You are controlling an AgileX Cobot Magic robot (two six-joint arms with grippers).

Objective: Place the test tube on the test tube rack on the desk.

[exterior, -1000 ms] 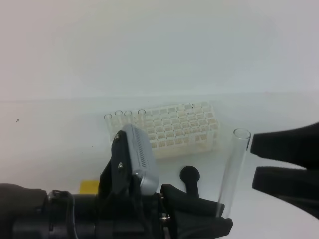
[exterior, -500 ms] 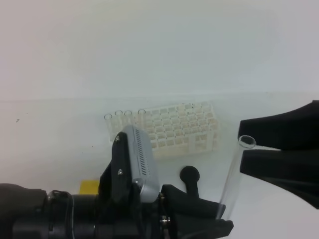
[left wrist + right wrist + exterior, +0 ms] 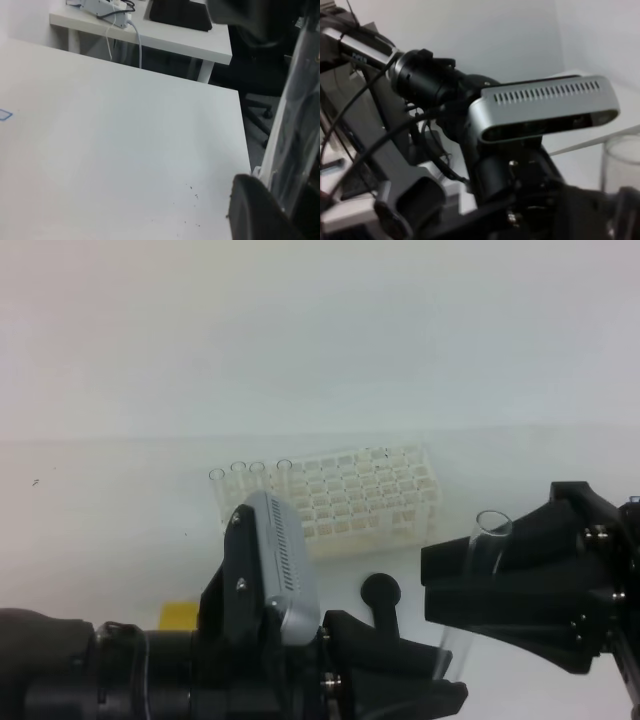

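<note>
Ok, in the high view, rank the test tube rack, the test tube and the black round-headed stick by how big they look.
1. test tube rack
2. test tube, partly hidden by the right end effector and nearer the camera
3. black round-headed stick, its lower part hidden

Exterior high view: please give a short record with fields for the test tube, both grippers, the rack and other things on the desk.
test tube: clear, near upright, open rim on top
left gripper: holds the tube's lower end
right gripper: jaws around the tube's upper part; contact cannot be told
test tube rack: white, on the desk, some tubes at its left end
other: black round-headed stick; yellow cube
</note>
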